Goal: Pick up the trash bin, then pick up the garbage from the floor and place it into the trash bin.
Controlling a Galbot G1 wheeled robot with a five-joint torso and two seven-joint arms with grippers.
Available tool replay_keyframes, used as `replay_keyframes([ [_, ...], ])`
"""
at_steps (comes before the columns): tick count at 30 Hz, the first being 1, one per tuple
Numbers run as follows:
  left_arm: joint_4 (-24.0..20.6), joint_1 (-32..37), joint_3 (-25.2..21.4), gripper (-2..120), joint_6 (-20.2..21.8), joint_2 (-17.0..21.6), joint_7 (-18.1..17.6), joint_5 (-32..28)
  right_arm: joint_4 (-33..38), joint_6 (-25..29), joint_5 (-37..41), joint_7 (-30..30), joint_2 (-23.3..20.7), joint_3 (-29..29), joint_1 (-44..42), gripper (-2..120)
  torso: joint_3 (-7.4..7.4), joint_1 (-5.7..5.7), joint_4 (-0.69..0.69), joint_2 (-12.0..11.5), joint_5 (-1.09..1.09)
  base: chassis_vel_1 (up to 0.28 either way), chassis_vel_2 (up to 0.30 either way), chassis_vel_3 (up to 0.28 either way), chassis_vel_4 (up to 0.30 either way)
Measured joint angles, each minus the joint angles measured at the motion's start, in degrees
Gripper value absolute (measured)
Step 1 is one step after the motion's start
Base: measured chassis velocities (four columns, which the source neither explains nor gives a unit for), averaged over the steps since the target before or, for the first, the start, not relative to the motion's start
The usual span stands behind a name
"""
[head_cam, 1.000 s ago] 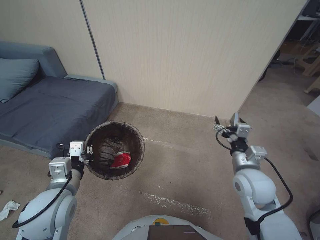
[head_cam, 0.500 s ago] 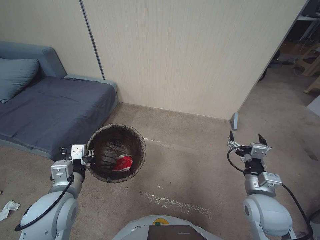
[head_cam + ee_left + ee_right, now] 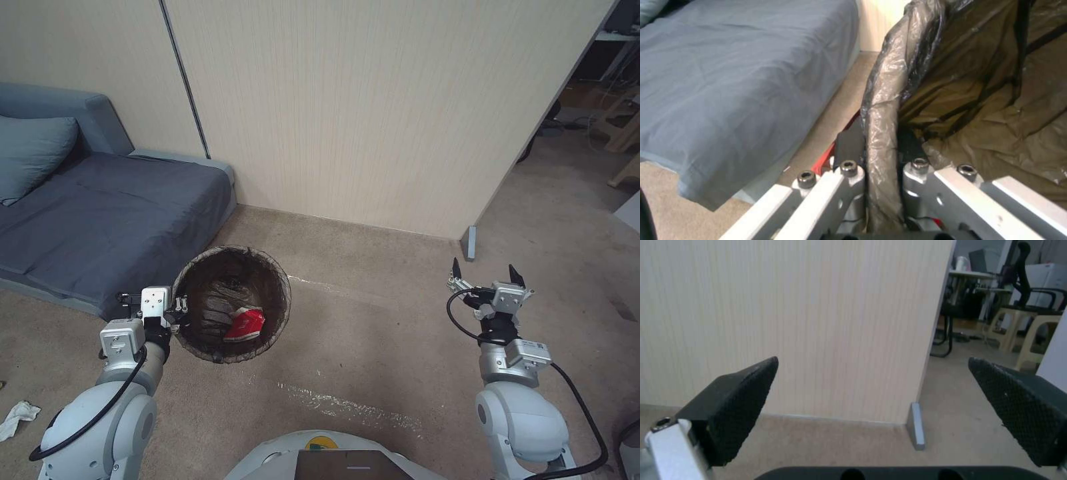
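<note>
The trash bin, lined with a dark bag, hangs just off the carpet in front of the sofa. My left gripper is shut on its near-left rim; the left wrist view shows the bag-covered rim pinched between my fingers. A red-white wrapper lies inside the bin. A white tissue lies on the floor at the far left. My right gripper is open and holds nothing, raised over the carpet to the right, with its black pads spread wide toward the wall.
A grey-blue sofa with a cushion stands close behind the bin on the left. A beige wall panel runs across ahead, ending at a grey foot. Chairs and stools stand beyond the opening on the right.
My right arm pulled back toward me and turned, so its open fingers now point toward the wall. The bin and my left gripper shifted only slightly.
</note>
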Motion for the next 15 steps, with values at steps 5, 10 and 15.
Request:
replay_keyframes([
  [5,0.0,-0.4,0.1,4,-0.2,0.0,-0.7,-0.8,-0.5,0.2,-0.8,0.1,0.0,-0.4,0.2,100,0.00,0.00,0.00,0.0,0.01,0.000,0.000,0.000,0.000],
  [10,0.0,-0.2,-0.2,4,0.0,0.0,-0.6,-0.9,-0.6,0.2,-1.0,0.3,0.0,-0.7,0.4,100,0.00,0.00,0.00,0.0,0.00,0.000,0.000,0.000,0.000],
  [15,0.0,-0.1,-0.4,4,0.1,0.0,-0.8,-0.9,-0.8,0.2,-1.2,0.5,0.0,-1.0,0.6,100,0.00,0.00,-0.01,0.0,0.00,0.000,0.000,0.000,0.000],
])
